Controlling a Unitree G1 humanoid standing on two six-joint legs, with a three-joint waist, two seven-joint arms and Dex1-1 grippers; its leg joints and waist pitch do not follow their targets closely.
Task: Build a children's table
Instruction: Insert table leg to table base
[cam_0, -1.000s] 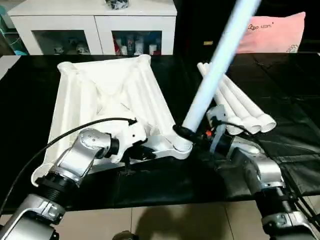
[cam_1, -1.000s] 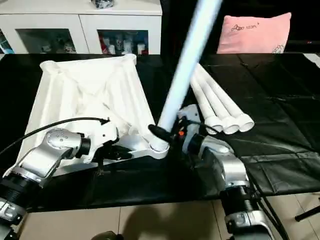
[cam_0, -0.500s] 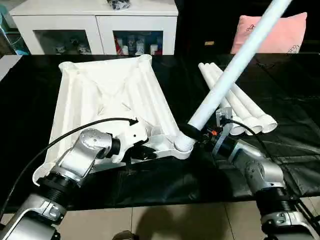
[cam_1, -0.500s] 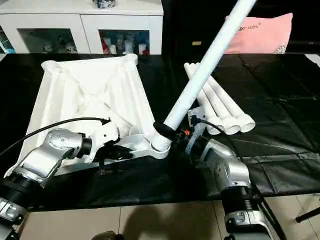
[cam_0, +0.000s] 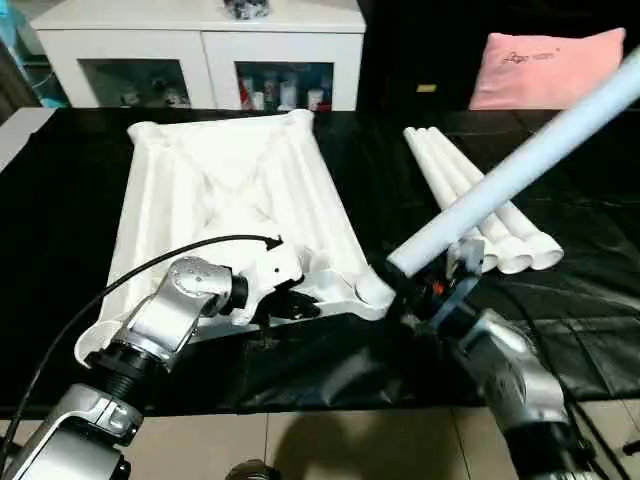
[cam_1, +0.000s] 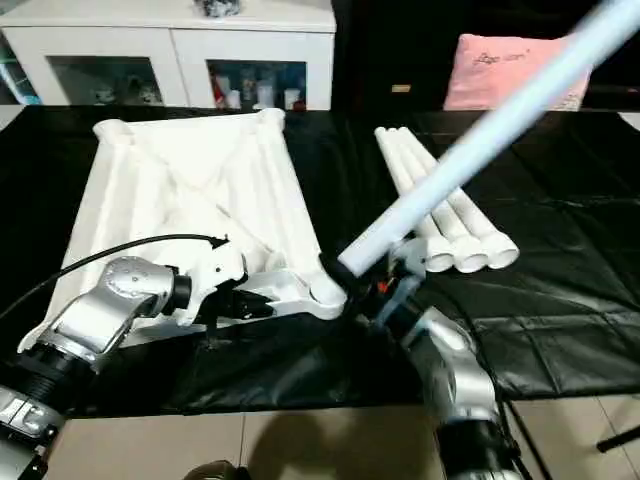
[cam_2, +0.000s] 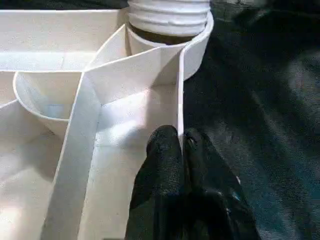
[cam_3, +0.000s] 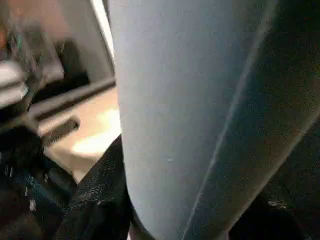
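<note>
My left hand (cam_2: 181, 150) pinched shut on near rim of white ribbed plastic tabletop (cam_0: 230, 190), upside down on black surface (cam_0: 60, 200). Right hand (cam_0: 405, 290) grips long white tapered tube leg (cam_0: 520, 165) at near-right round socket (cam_2: 192, 40). Leg leans hard right: I risk jamming, cross-seating.

Lighting is even and fairly bright from overhead. The white tabletop (cam_0: 225, 200) is close to overexposed, its ribs only faintly shaded, while the black cloth (cam_0: 80, 200) beneath it stays deep, with soft sheen on its creases at the right. The raised leg (cam_0: 520, 165) is smeared by motion blur and tinted blue. In the right wrist view the same leg sits too close and out of focus. The left wrist view is sharp, with glare on the white walls and soft shadow in the corner socket (cam_2: 167, 30).
</note>
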